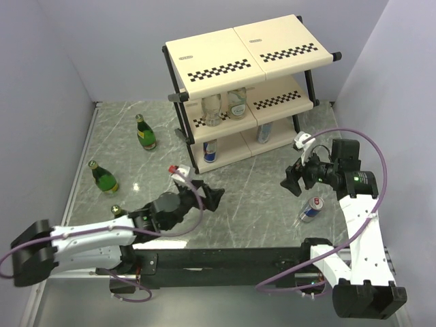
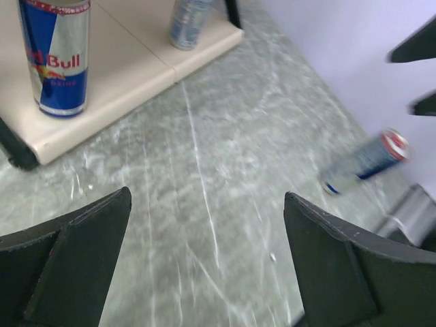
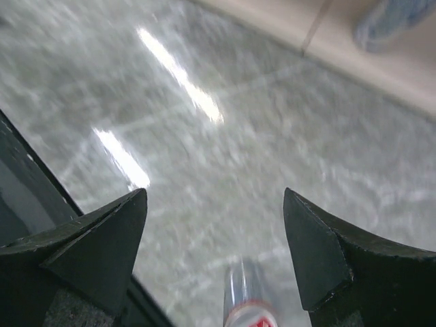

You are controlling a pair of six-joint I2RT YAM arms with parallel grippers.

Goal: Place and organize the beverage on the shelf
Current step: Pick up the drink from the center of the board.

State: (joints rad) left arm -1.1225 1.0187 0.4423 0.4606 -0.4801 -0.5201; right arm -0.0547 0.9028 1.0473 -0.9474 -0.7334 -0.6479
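— Pincers?
— My left pincer (image 1: 208, 195), right pincer (image 1: 293, 184): both spread, holding nothing
— Drinks?
— Shelf (image 1: 272, 34): two clear bottles (image 1: 212, 109), two cans (image 1: 210, 150). Worktop (image 1: 259, 197): lying can (image 1: 310, 210) by my right pincer, green bottles (image 1: 145, 133) on the left

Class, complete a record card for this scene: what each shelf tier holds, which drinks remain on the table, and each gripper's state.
Shelf: three-tier cream rack with checkered strips, black frame
Top tier: bare
Middle tier: two clear bottles
Bottom tier: two upright silver-and-blue cans
On the grey marbled table: three green glass bottles, the third partly hidden by the left arm; one silver-and-blue can lying on its side
Left gripper: open, empty
Right gripper: open, empty, above the lying can
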